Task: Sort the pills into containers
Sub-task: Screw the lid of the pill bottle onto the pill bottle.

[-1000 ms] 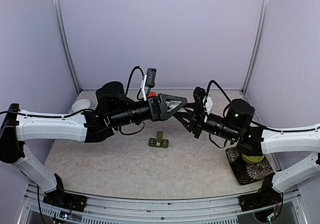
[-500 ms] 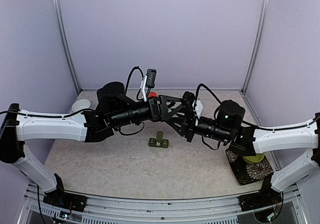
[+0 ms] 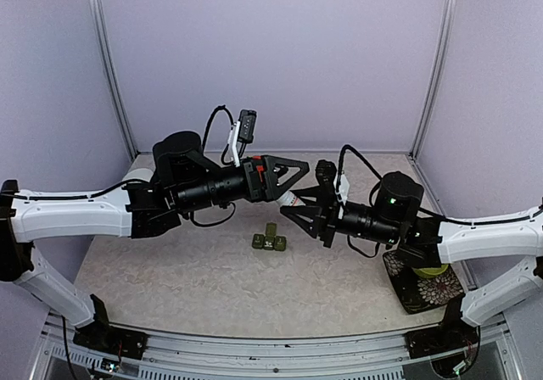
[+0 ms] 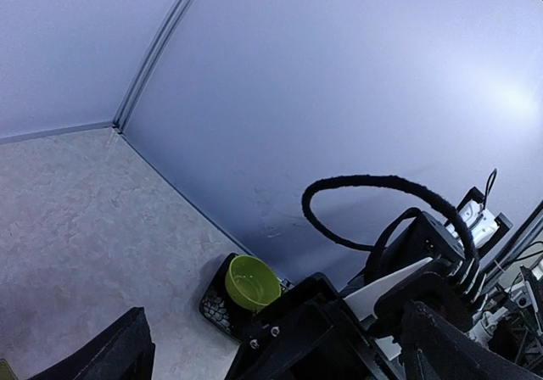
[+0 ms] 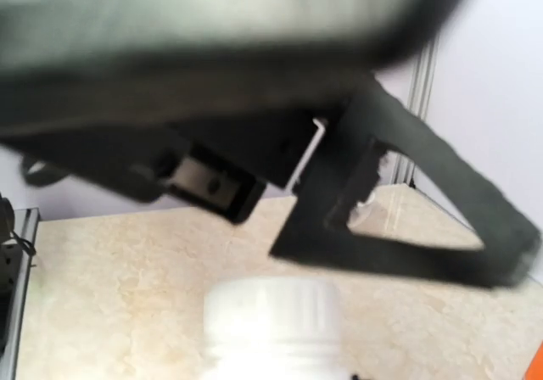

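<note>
The right end effector [image 3: 291,207] pinches a white-capped bottle [image 5: 271,319] (cap on, body partly hidden), while the left end effector [image 3: 293,181], spread wide, hangs just beside that cap. The pill box [image 3: 268,241] sits on the desk [image 3: 170,287] below both, well apart. No pills show, so filling its 4 compartments looks undone. No writing is readable.

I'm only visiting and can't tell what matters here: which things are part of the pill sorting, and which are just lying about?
Part of the job:
pill box
white-capped bottle, held in the right gripper

Just lying about, it seems:
green bowl
patterned mat under it
</note>
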Tool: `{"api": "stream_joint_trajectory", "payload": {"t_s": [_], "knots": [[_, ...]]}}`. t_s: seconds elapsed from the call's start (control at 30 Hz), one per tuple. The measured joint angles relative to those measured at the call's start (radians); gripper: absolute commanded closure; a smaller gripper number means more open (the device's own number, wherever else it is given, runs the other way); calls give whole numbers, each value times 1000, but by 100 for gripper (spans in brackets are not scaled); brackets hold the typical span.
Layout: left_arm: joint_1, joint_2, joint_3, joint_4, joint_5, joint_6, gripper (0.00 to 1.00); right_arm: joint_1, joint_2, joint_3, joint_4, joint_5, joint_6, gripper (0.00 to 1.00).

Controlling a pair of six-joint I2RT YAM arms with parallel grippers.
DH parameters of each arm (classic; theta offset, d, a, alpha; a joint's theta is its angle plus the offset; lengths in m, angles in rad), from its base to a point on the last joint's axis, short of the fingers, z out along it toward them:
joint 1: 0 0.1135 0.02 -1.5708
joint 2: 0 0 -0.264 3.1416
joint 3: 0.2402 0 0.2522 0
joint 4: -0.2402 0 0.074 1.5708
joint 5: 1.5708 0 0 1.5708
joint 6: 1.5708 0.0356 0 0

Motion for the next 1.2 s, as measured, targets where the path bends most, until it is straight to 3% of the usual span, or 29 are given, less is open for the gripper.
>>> {"api": "stream_joint_trajectory", "payload": {"t_s": [0.27, 0.53, 1.2], "knots": [[15, -27, 111, -240, -43, 31, 21, 0, -106, -20, -80, 81, -79, 100], [39, 29, 158, -409, 32, -25, 23, 13, -134, -20, -171, 220, -222, 100], [69, 108, 223, -498, 217, -132, 45, 107, -117, -10, -217, 491, -435, 100]]}}
